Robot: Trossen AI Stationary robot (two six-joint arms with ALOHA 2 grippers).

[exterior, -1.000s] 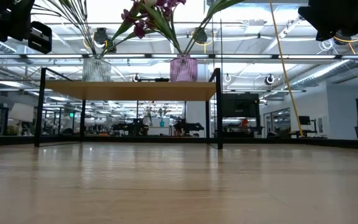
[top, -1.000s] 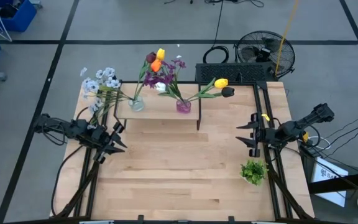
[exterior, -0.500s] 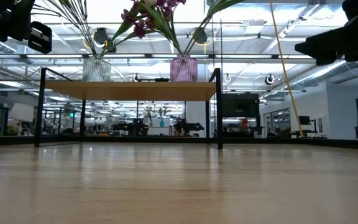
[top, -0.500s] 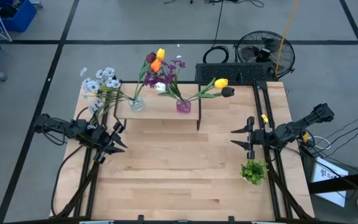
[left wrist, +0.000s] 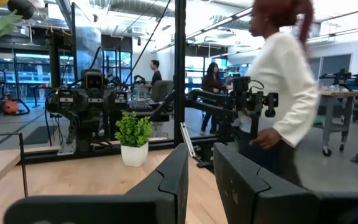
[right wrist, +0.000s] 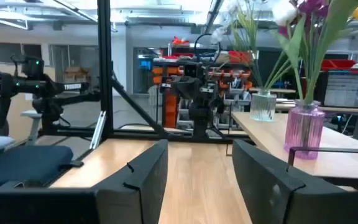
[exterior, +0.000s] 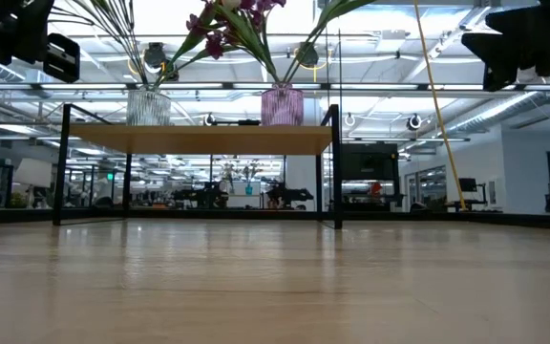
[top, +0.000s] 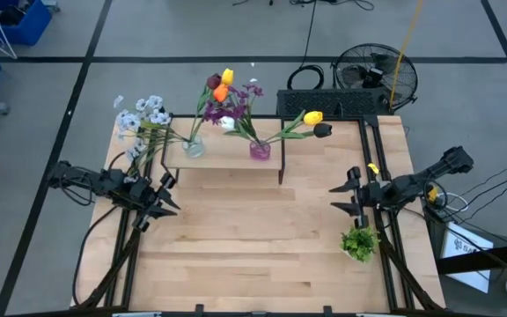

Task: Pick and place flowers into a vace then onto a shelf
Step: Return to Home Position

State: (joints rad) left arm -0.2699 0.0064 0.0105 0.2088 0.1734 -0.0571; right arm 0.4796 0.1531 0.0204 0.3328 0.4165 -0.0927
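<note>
**Both vases filled, both on the shelf**

Two vases stand on the shelf [top: 227,160]: the clear vase [top: 193,148] toward its left end, the violet vase [top: 260,150] toward its right. As far as I can see, the flowers [top: 221,86] are all in them. Orange, yellow and dark red heads and the pale sprays rise from the clear vase. The purple cluster, a white head and two tulips leaning out to the right, one yellow and one dark, come from the violet one. No stem lies loose on the table [top: 253,255]. Only the leafy tuft [top: 358,241] sits near its right edge, and that is not mine to move.

My left gripper [top: 174,195] hangs over the table's left side, fingers [left wrist: 173,180] a narrow gap apart, nothing between them. My right gripper [top: 334,198] hangs over the right side, near the tuft, fingers [right wrist: 145,177] partly open, also empty.

I judge the placing done. What is left is parking both arms, and I cannot tell whether the right has reached its rest pose.
</note>
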